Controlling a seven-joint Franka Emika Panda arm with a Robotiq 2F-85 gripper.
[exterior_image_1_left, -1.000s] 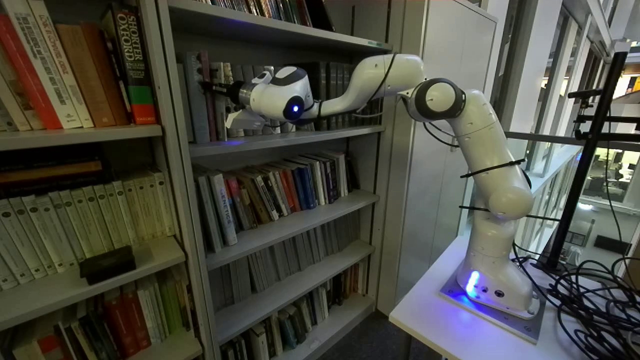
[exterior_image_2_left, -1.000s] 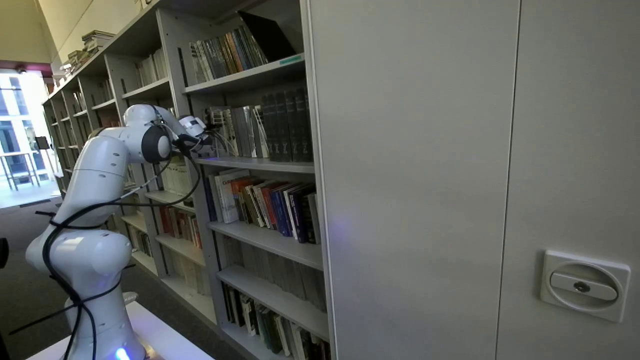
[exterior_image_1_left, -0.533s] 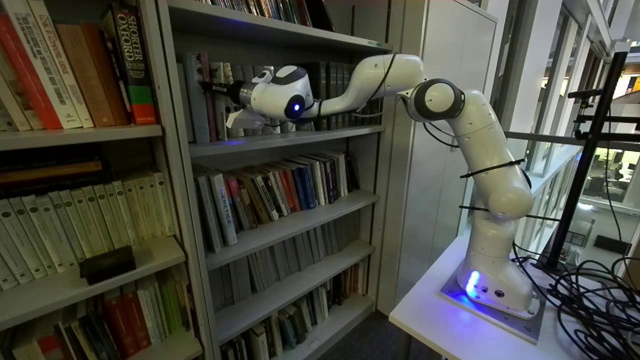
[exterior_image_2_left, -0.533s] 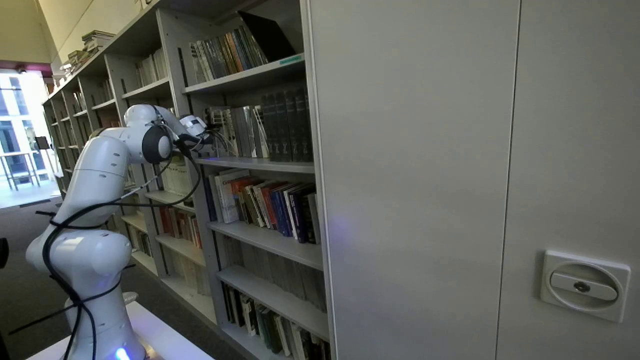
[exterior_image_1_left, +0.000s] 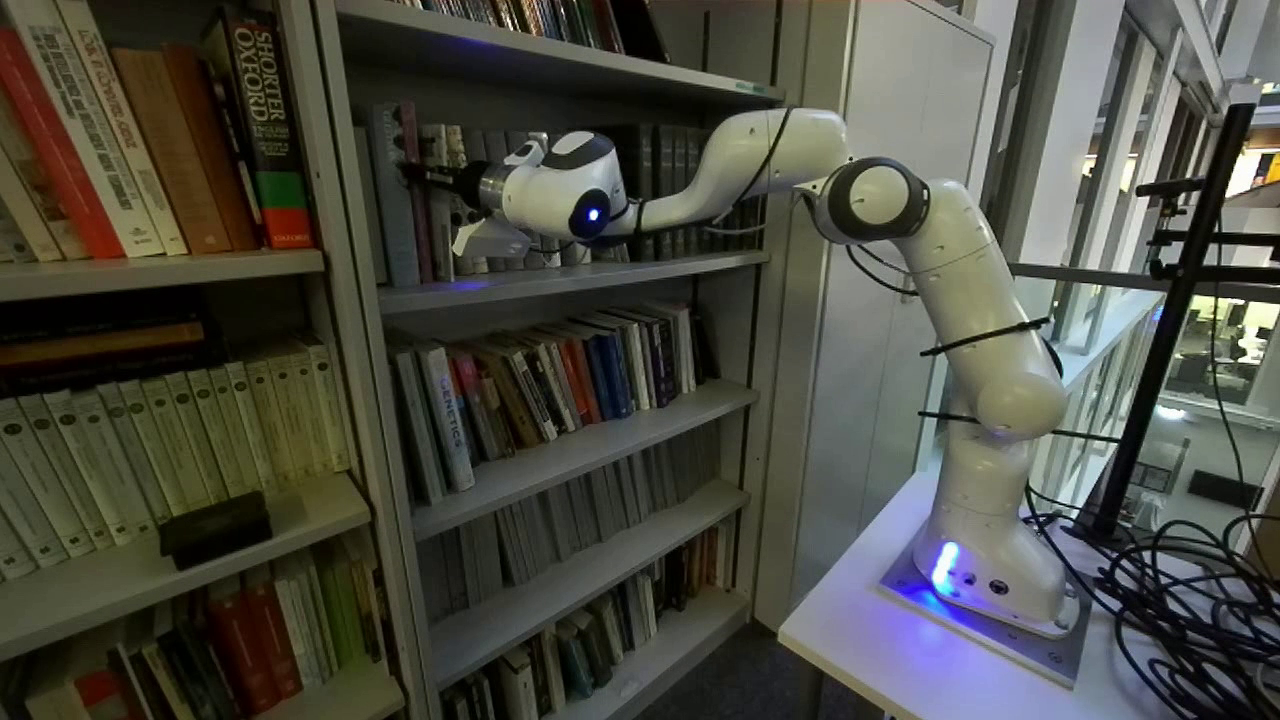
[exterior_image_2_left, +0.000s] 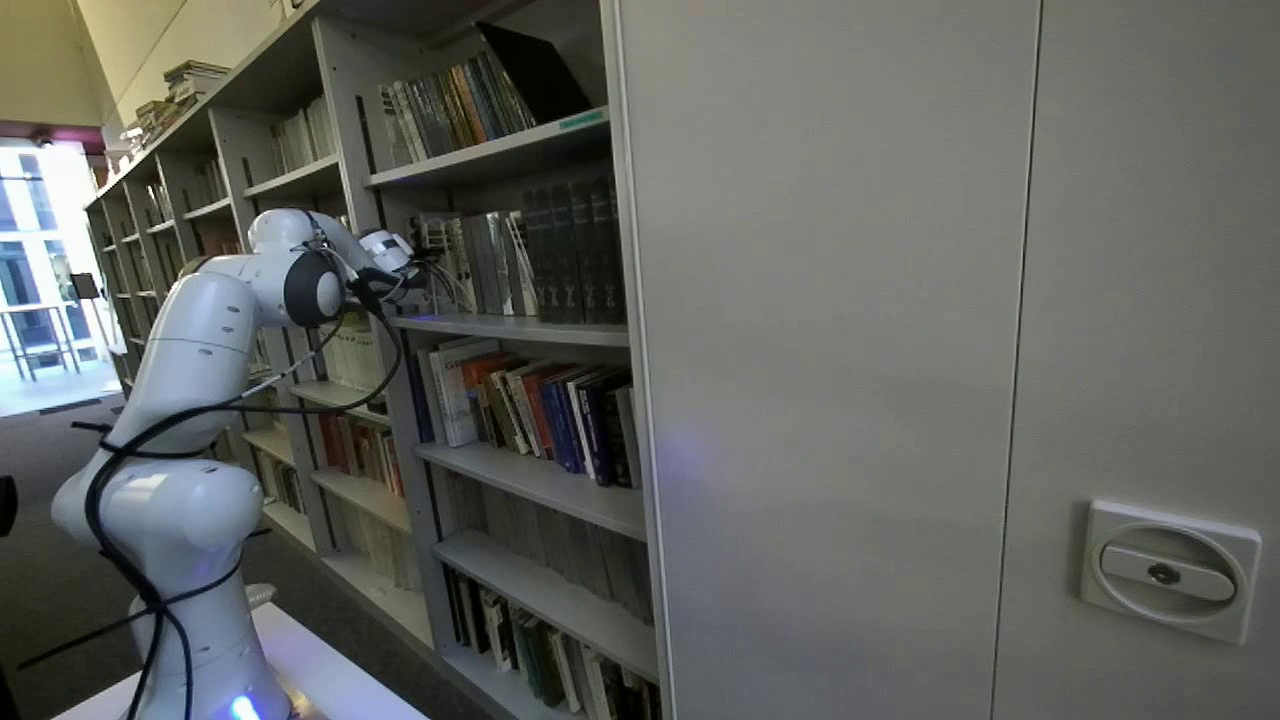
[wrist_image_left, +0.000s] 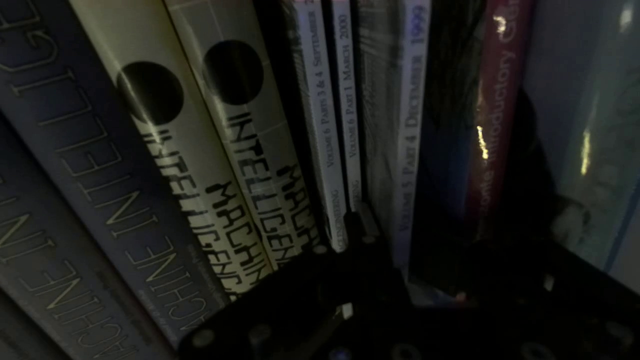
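Fingers (wrist_image_left: 354, 232) nearly together — just at the thin journals (wrist_image_left: 351, 110) — contact or hold unclear.

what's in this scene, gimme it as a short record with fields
claw: nearly shut; too dark to tell whether anything is pinched
nearest to it: white journal spine marked March 2000
same row: pale Machine Intelligence books, a red spine
shelf below: Genetics book among others
arm base: on a metal plate atop a white table
beside it: tangled black cables
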